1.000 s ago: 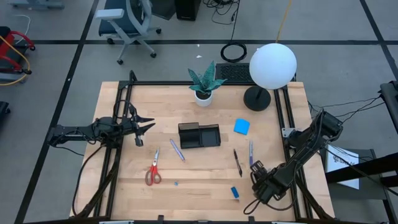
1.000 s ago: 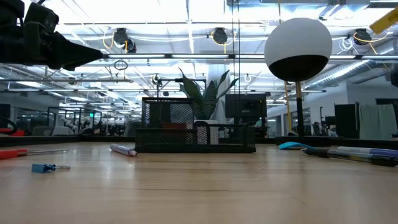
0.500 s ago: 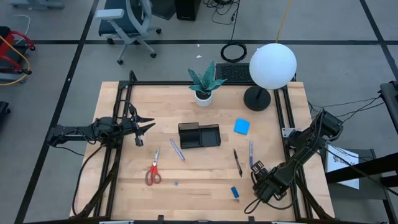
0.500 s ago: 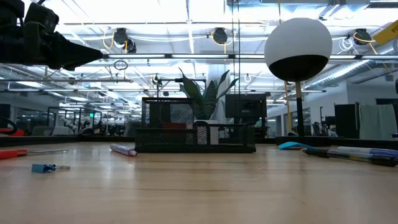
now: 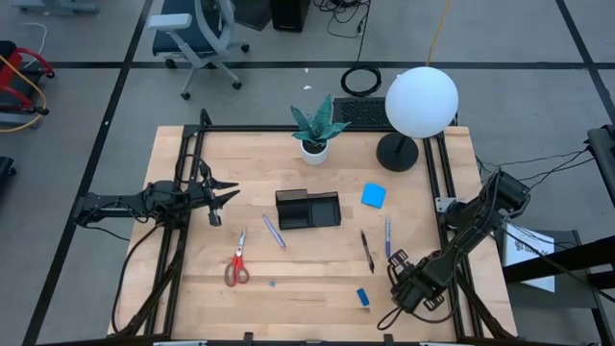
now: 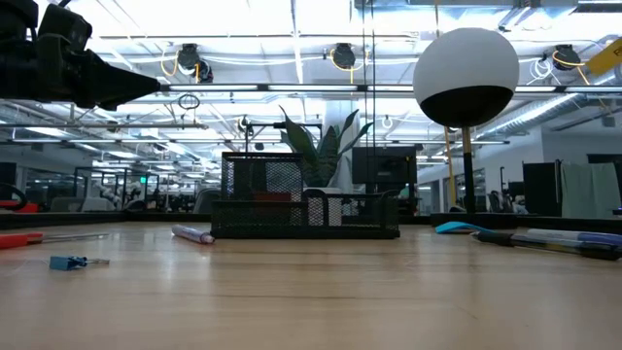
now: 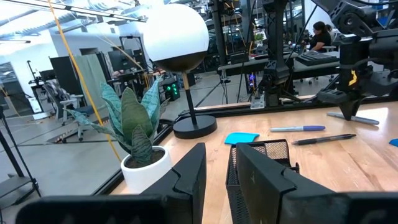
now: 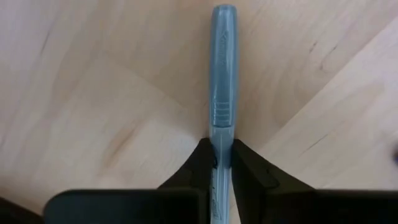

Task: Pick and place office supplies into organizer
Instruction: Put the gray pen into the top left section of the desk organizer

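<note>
Right gripper [image 8: 221, 163], low at the table's near right edge, has just pinched shut on the grey pen [image 8: 222, 74] lying there, apparently still flat on the wood, so lift toward the organizer [image 5: 307, 210] comes next; left gripper [image 5: 217, 199] waits part-open.

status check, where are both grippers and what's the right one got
Right gripper down at table, fingers shut on grey pen. Left gripper waiting left of organizer. Nothing in the way.
</note>
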`<act>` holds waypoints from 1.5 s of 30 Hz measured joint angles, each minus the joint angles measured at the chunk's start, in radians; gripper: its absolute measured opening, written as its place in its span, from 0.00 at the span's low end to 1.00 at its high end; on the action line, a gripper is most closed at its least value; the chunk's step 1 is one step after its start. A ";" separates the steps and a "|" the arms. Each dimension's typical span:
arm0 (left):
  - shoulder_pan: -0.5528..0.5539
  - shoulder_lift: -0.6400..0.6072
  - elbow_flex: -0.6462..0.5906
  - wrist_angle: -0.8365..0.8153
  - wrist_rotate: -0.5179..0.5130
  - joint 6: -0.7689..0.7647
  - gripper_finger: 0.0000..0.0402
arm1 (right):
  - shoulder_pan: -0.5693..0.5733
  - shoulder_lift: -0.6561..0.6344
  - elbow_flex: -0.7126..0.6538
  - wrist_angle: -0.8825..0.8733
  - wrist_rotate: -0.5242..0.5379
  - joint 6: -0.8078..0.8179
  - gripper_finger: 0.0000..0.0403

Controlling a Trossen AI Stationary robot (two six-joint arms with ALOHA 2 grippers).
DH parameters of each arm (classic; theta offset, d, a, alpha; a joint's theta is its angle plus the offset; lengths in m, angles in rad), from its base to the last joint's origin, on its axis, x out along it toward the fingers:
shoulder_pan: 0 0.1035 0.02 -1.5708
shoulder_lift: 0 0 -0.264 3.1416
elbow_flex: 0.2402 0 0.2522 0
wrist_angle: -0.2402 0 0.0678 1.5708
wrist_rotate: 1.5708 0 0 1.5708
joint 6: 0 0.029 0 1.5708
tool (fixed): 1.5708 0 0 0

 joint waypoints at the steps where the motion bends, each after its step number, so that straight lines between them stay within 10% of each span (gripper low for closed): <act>1: 0.000 0.000 0.000 0.000 0.000 0.000 0.24 | -0.003 0.000 0.000 0.000 -0.001 0.007 0.06; 45: 0.000 0.000 0.000 0.000 0.000 0.000 0.24 | -0.265 -0.006 0.014 0.536 0.105 -0.159 0.07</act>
